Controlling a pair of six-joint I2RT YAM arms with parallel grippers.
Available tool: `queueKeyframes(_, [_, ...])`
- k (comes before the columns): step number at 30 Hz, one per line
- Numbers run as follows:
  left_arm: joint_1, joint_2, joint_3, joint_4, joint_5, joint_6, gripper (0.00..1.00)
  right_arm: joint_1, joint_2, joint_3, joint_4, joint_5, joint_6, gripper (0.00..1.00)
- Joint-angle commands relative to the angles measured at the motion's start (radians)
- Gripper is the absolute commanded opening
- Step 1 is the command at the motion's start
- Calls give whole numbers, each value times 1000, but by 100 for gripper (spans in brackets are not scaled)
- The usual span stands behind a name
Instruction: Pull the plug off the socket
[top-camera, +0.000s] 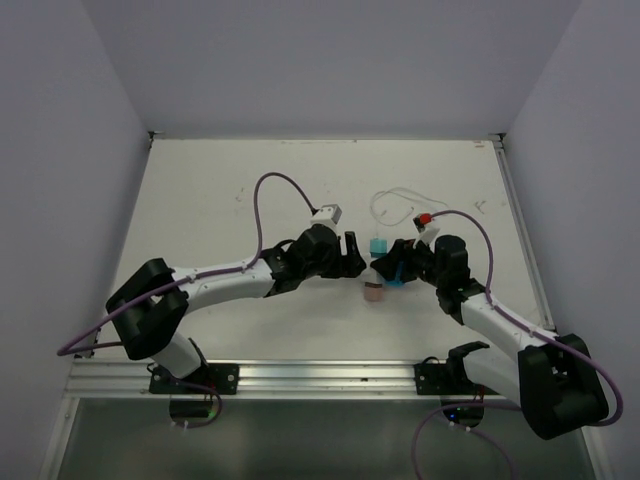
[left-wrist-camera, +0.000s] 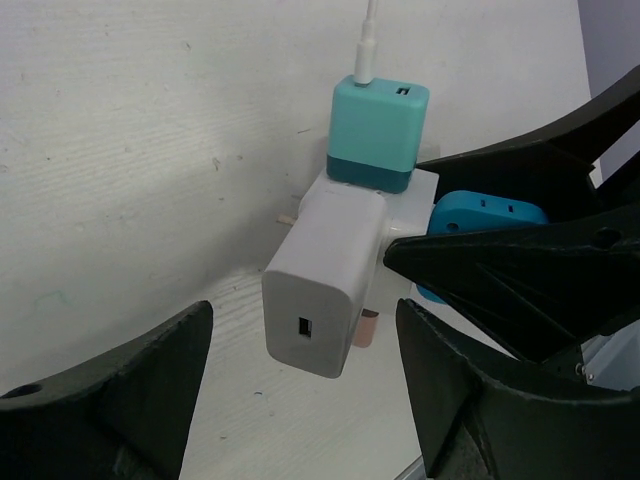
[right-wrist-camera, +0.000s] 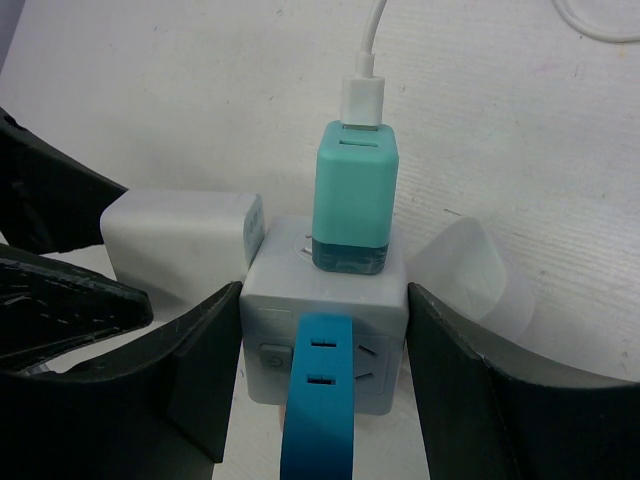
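Observation:
The socket, a white cube, is held above the table between the two arms, mostly hidden in the top view. A teal plug with a white USB cable stands in its top face and also shows in the top view. A flat white charger block sticks out of its side. A blue plug is in its near face. My right gripper has a finger against each side of the cube. My left gripper is open around the white block, with clear gaps on both sides.
A pink piece shows under the cube, and in the left wrist view. A loose white cable loop lies behind. A translucent plastic scrap lies right of the cube.

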Motion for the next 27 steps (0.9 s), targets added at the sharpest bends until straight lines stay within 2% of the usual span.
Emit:
queueKeyframes(1, [-7, 11, 38, 40, -16, -21, 77, 2, -11, 9, 115, 14, 7, 0])
queueKeyframes(12, [-7, 38, 55, 126, 32, 120, 63, 2, -3, 12, 111, -5, 5, 0])
queueKeyframes(19, [-6, 46, 52, 130, 101, 231, 62, 2, 3, 15, 121, -23, 11, 0])
queueKeyframes(24, [1, 48, 30, 138, 99, 235, 62, 2, 14, 15, 134, -40, 14, 0])
queueKeyframes(27, [25, 52, 14, 173, 147, 220, 60, 2, 14, 15, 134, -43, 14, 0])
